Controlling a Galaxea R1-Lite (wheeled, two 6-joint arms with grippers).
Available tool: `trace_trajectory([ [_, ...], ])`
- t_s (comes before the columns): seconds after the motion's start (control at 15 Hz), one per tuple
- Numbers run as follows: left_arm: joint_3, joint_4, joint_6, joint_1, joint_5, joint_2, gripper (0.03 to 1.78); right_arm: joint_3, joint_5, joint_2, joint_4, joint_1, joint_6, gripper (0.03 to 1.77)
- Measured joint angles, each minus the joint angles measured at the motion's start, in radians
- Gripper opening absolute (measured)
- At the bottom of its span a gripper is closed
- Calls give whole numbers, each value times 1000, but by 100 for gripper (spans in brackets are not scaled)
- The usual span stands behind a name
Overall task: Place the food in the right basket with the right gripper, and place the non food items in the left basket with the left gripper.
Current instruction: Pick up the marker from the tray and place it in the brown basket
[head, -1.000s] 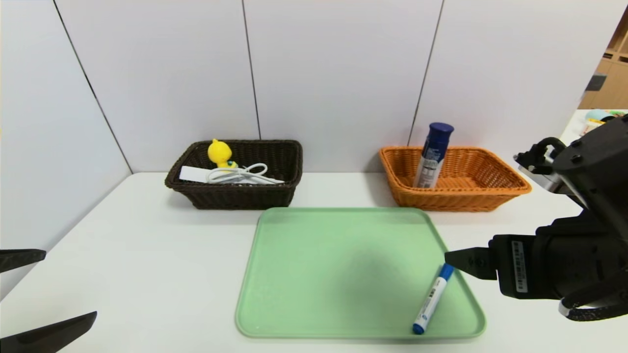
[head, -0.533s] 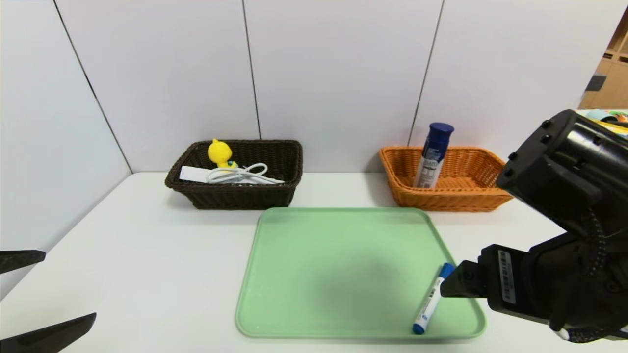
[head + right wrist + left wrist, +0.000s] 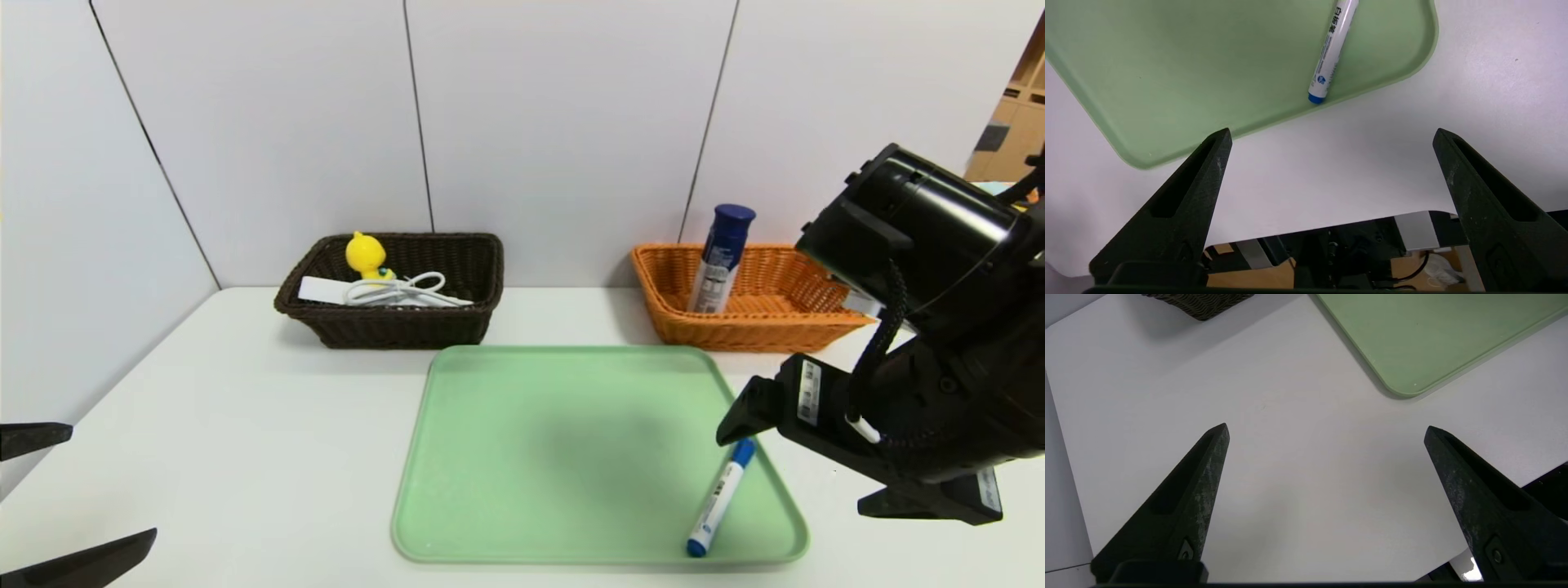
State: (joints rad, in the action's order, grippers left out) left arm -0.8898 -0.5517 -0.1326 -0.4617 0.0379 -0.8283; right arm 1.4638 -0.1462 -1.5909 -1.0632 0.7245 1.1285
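Observation:
A white marker with a blue cap (image 3: 718, 498) lies on the green tray (image 3: 563, 449) by its near right corner; the right wrist view shows this marker (image 3: 1333, 49) too. The food can (image 3: 722, 257) stands in the orange right basket (image 3: 784, 327). The dark left basket (image 3: 392, 327) holds the yellow duck (image 3: 365, 255) and the white power strip (image 3: 322, 290) with its cord. My right gripper (image 3: 792, 474) hangs open and empty above the tray's right edge, one fingertip over the marker's cap. Open and empty, my left gripper (image 3: 113, 482) sits at the near left.
In the right wrist view the table's front edge (image 3: 1331, 228) crosses between the fingers of the right gripper (image 3: 1332, 132). The left wrist view has the left gripper (image 3: 1327, 428) over bare table, with a tray corner (image 3: 1396, 386) beyond. Walls stand behind and to the left.
My right arm has swung its wrist up and turned; its near fingertip shifted slightly left, over the marker's cap. The marker, both baskets and the left gripper have stayed put.

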Motion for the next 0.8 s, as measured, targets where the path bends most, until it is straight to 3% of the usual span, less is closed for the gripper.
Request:
trace_trajectory([
  [0.8,13,-3,0,2,0,14,169,-31,56,-158,11,-61,38,170],
])
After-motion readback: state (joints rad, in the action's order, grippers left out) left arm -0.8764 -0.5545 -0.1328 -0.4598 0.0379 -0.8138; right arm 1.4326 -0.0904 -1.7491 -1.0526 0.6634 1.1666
